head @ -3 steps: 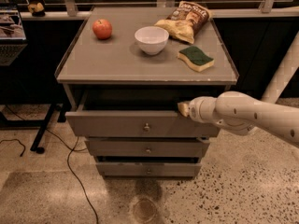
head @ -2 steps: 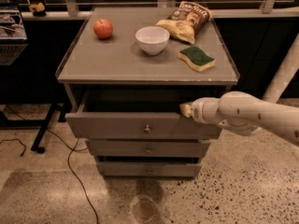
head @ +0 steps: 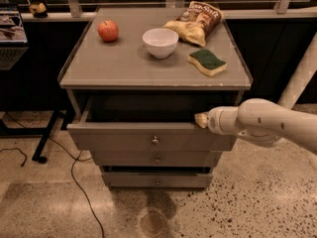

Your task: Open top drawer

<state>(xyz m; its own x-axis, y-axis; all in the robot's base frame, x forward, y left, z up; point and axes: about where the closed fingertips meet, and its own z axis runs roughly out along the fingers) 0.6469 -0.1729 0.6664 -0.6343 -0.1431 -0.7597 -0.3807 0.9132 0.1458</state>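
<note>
The top drawer [head: 124,139] is the widest grey drawer, pulled partly out of the cabinet, its dark inside showing above its flat front. Its small round metal knob [head: 155,141] sits at the centre of the front. My gripper [head: 201,120] is at the right part of the drawer's top front edge, touching or just over the rim. My white arm [head: 270,123] reaches in from the right.
The cabinet top [head: 124,63] carries a red apple [head: 108,30], a white bowl [head: 160,42], a chip bag [head: 198,21] and a green-yellow sponge [head: 207,61]. Two narrower drawers [head: 156,158] lie below. A black cable [head: 84,192] and a table leg [head: 44,143] are on the left floor.
The drawer is a little further open, and the gripper has moved out with it; the gripper has shifted very slightly to the right along the rim.
</note>
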